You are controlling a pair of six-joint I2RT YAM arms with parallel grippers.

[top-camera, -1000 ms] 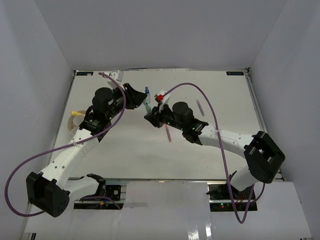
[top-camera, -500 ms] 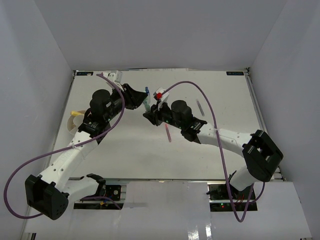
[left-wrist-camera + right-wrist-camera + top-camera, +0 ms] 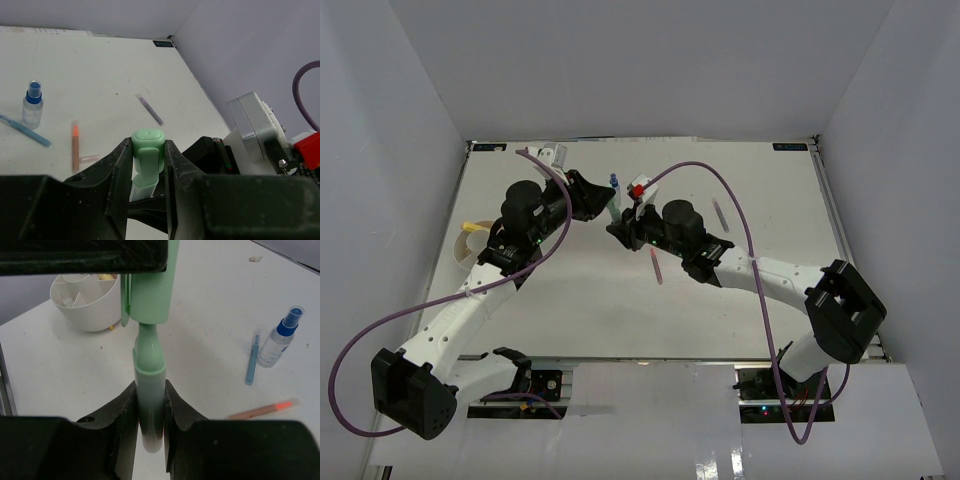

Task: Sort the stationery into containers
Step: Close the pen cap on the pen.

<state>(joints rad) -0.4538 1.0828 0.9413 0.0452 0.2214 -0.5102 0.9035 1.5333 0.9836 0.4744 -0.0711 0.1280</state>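
Note:
A pale green marker (image 3: 612, 212) hangs above the table's middle, held between both arms. My left gripper (image 3: 148, 165) is shut on its capped end (image 3: 148, 147). My right gripper (image 3: 150, 410) is shut on the barrel (image 3: 149, 382). In the right wrist view a narrower neck shows between the cap (image 3: 150, 290) and the barrel. The round white divided container (image 3: 90, 302) stands on the table at the left (image 3: 465, 252), with a yellow piece in it. On the table lie a blue-capped bottle (image 3: 32, 106), a blue pen (image 3: 25, 131), an orange pen (image 3: 75, 145) and a purple pen (image 3: 150, 109).
White walls close in the table on three sides. The left arm's purple cable (image 3: 550, 215) loops over its wrist, and the right arm's cable (image 3: 720, 185) arcs above the right half of the table. The bottle (image 3: 614, 183) stands just beyond the two grippers.
Both grippers have held nearly still with the green marker between them. Both grips are unchanged.

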